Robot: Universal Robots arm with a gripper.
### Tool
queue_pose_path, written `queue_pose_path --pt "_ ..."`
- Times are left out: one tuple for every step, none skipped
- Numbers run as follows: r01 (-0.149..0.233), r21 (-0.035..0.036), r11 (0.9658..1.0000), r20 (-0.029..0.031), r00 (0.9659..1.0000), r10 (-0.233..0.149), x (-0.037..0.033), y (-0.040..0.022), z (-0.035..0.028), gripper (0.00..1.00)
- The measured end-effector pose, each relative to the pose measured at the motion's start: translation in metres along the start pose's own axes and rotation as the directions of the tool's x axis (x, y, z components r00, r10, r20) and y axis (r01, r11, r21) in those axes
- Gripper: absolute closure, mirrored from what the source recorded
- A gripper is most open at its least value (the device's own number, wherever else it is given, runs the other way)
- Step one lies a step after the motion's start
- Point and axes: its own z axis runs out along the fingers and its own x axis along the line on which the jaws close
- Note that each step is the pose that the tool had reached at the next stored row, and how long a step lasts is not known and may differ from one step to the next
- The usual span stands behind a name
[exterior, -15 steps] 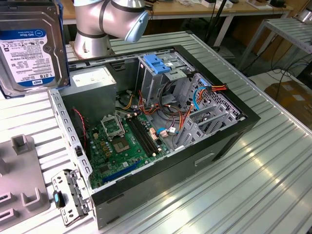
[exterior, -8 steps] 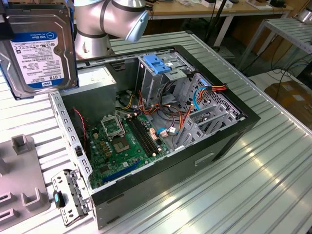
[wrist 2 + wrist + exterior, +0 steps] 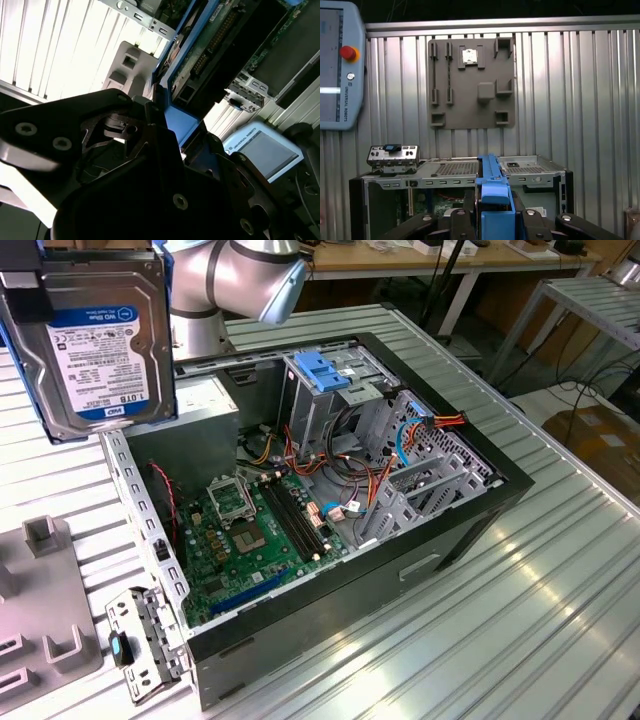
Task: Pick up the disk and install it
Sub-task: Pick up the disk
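Observation:
The disk is a silver hard drive with a white and blue label and a blue carrier frame. It hangs in the air at the exterior view's upper left, beside the open computer case. My gripper is shut on it, the black fingers clamping the blue frame edge-on. In the second wrist view the gripper pinches the frame's blue end, and the disk shows its circuit-board side. A black finger overlaps the disk's top corner in the exterior view.
Inside the case lie a green motherboard, loose cables and a silver drive cage with a blue handle. A grey fixture plate and a metal bracket sit at the exterior view's lower left. A teach pendant rests on the ribbed table.

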Motion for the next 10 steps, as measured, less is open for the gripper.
queue_pose_path --pt "0.0 -0.0001 1.0 0.0 1.0 0.0 0.0007 -0.0031 0.0 0.63" --pt "-0.001 -0.0001 1.0 0.0 1.0 0.001 0.0013 -0.0059 0.0 0.63" --pt "-0.001 -0.0002 1.0 0.0 1.0 0.001 0.0016 -0.0075 0.0001 0.63" --pt "-0.001 -0.0002 1.0 0.0 1.0 0.001 0.0019 -0.0088 0.0 0.63" --pt "-0.001 -0.0002 1.0 0.0 1.0 0.001 0.0025 -0.011 0.0001 0.63" --pt "-0.002 -0.0002 1.0 0.0 1.0 0.002 0.0028 -0.0122 0.0001 0.63" --pt "-0.002 -0.0002 1.0 0.0 1.0 0.002 0.0031 -0.0139 0.0001 0.63" --pt "-0.002 -0.0002 1.0 0.0 1.0 0.002 0.0036 -0.016 0.0001 0.63" --pt "-0.002 -0.0003 1.0 0.0 1.0 0.002 0.004 -0.0173 0.0001 0.63" --pt "-0.002 -0.0003 1.0 0.0 1.0 0.002 0.0043 -0.0187 0.0001 0.63"
